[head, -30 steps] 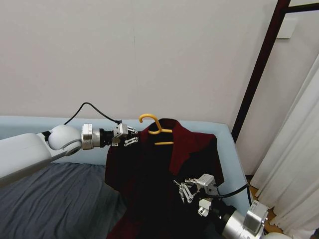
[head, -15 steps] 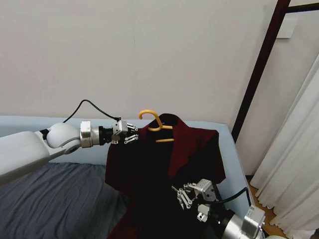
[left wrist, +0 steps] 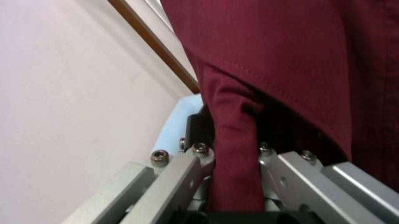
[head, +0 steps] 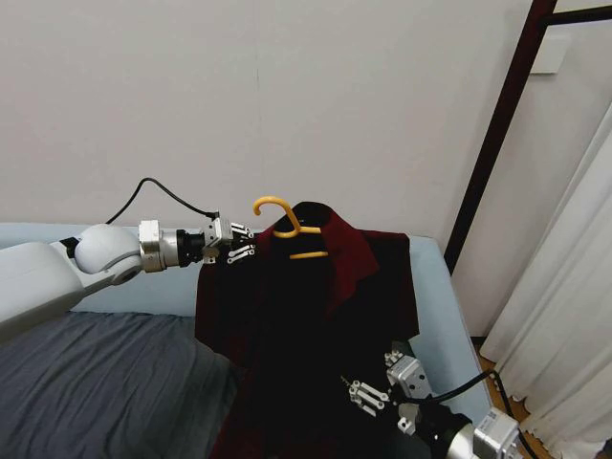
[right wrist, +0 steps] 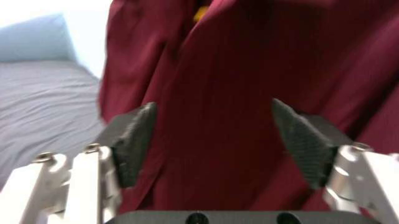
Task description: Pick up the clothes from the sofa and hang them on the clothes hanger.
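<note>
Dark red shirt (head: 306, 316) draped on a yellow hanger (head: 275, 212), held up in front of the pale blue sofa (head: 432, 287), left gripper (head: 237, 249) jaws clamped on a fold at its shoulder, right gripper (head: 368, 395) low before the shirt's lower front, jaws spread open

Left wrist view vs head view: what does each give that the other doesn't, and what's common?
Left wrist view: the grip itself, a fold of the maroon shirt pinched in the left gripper. Head view: the yellow hanger at the shirt's collar, the right gripper open, low in front of the shirt, and the grey cover. Both: the shirt, the left gripper, the white wall, the pale blue sofa.
</note>
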### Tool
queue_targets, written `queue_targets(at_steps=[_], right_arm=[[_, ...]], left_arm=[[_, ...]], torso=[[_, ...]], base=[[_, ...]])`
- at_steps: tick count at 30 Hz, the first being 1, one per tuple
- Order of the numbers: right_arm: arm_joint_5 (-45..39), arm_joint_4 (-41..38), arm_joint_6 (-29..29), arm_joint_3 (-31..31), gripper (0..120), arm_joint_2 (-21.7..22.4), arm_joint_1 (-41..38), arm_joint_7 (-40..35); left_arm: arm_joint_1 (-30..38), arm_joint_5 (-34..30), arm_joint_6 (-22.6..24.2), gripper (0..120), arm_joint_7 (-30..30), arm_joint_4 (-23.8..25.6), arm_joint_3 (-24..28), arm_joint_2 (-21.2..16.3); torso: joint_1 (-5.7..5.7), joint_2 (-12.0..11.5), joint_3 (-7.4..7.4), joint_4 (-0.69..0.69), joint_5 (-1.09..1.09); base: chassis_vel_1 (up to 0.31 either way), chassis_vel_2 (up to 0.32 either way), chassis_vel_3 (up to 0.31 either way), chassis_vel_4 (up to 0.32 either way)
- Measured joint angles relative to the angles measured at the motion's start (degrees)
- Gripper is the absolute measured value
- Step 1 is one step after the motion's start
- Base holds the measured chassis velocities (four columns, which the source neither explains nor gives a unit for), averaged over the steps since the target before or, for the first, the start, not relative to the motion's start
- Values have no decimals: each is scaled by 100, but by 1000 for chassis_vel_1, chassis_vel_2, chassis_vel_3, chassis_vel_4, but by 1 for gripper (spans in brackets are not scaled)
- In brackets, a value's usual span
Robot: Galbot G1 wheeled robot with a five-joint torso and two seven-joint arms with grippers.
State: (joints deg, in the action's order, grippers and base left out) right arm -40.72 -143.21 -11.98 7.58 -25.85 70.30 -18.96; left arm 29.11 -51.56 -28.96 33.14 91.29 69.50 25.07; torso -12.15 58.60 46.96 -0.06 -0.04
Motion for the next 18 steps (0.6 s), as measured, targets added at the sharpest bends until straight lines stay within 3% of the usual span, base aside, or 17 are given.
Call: queue_targets(at_steps=[5,7,12,18], right_arm=[[-466,-7,338,857,98,296,167,79],[-529,-7,339,893,98,348,107,89],[-1784,-11,-117,520,100,874,-1434,446],[-2805,-5,-692,109,100,1247,-2545,1017]], left_arm=[[-298,355,-221,1,118,-80,-76,-35],[-323,406,-246,1,140,-81,-80,-35],[-543,600,-324,1,188,39,-155,1],[-666,652,-344,1,188,117,-177,70]], torso=[[0,0,0,-3,0],[0,0,0,-4,-1],[0,0,0,0,0],[0,0,0,-2,-1]], base=[[0,0,0,0],[0,0,0,0],[0,0,0,0],[0,0,0,0]])
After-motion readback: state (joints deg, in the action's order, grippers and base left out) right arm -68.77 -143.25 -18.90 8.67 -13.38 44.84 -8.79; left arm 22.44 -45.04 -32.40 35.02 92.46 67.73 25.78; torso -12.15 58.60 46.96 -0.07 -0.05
